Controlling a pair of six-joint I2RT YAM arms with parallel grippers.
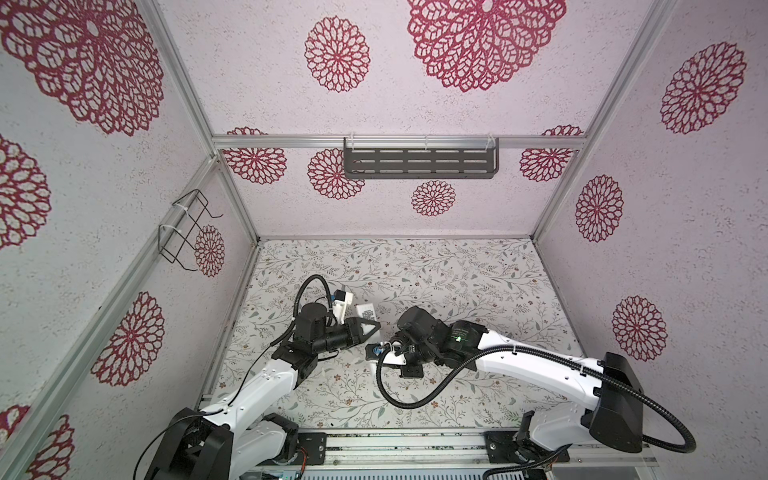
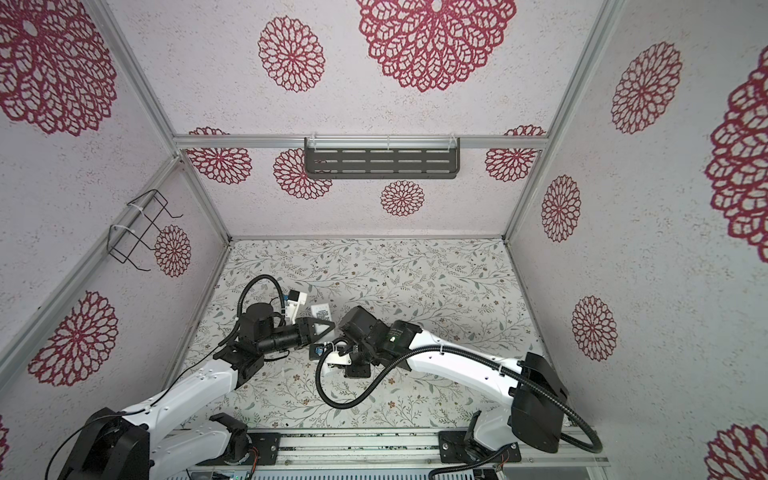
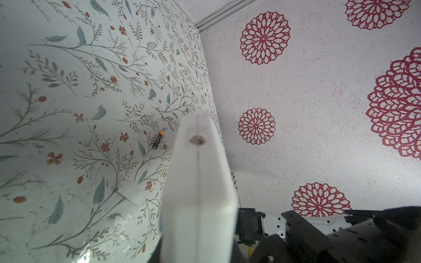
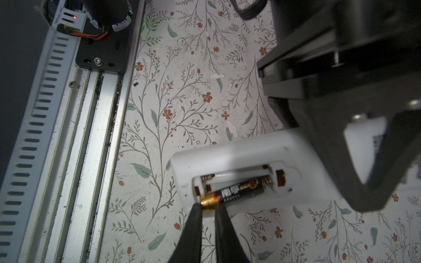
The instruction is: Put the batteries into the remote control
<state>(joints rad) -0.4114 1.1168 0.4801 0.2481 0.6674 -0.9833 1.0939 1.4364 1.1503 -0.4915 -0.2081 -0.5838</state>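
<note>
The left gripper (image 1: 371, 327) is closed tight on the remote control (image 4: 227, 154) and holds it above the table (image 4: 182, 91). The open battery slot faces the right wrist camera. The right gripper (image 4: 209, 206) is almost closed, and its two black tips pinch the gold end of a battery (image 4: 241, 190). That battery lies slanted in the slot, with its gold end sticking out past the slot's edge. A metal rail (image 4: 100, 113) runs along the side of the table. In both top views the right arm's black wrist covers the slot, the battery and the tips, so only a bit of the white remote with a label shows. Only the left wrist view shows a loose battery (image 3: 158, 140) lying on the table and a small white cover piece (image 3: 132, 193) near it. Both are apart from the remote.
</note>
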